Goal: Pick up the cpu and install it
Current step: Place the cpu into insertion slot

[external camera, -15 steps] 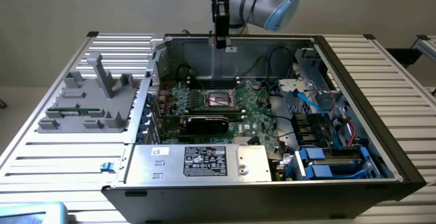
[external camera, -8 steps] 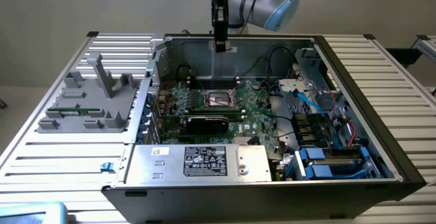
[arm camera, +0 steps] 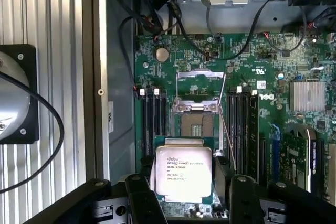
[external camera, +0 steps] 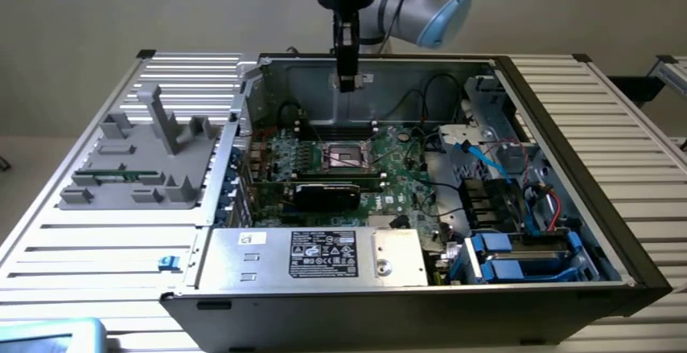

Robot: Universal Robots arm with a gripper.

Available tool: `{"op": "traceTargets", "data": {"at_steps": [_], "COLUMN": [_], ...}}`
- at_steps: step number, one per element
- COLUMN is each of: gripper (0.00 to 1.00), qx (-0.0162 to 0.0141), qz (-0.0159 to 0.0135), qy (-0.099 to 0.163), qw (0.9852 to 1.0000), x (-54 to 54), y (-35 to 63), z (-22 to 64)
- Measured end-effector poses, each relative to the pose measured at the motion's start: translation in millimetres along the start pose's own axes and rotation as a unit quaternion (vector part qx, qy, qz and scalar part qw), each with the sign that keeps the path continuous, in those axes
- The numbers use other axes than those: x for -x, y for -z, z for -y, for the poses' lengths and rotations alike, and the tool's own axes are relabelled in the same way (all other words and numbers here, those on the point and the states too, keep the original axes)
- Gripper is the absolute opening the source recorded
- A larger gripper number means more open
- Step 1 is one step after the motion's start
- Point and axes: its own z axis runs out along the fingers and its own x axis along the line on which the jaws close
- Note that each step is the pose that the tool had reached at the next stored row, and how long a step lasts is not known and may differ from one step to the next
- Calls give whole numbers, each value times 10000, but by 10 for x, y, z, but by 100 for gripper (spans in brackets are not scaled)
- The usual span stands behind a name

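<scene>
The cpu (arm camera: pixel 184 174), a small flat square chip with a shiny silver metal top, printed lettering and a thin darker rim, sits gripped between the two black fingers (arm camera: pixel 140 198) of the gripper (arm camera: pixel 185 190), one finger pressed against each of two opposite edges. It hangs level in the air over the board, not touching anything below.

From where I stand, the biggest thing is the white slatted metal table (external camera: pixel 612 120). On it lies the black computer tower case (external camera: pixel 628 264), side panel off and its inside facing up. The grey robot arm with a blue joint cap (external camera: pixel 429 3) reaches in from above the case's far wall, with the gripper (external camera: pixel 346 78) hanging high over the open case.

At the near edge of the case sits a large silver metal box with a black-and-white label (external camera: pixel 311 255). To the exterior view's left, on the table beside the case, rests a grey plastic fixture tray with upright posts (external camera: pixel 140 160).

The green motherboard (external camera: pixel 406 178) covers the case floor. Near its middle lies the square metal-framed socket with a dark centre (external camera: pixel 346 156), its frame open; in the wrist view this socket (arm camera: pixel 197 123) lies just beyond the held chip, between rows of black memory slots (arm camera: pixel 152 121).
</scene>
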Motion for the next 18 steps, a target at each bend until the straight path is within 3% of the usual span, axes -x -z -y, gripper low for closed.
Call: {"op": "traceTargets", "data": {"at_steps": [18], "gripper": [54], "qx": [0], "qz": [0], "qy": [-3], "qw": [10000], "x": [211], "y": [-317], "z": [10]}}
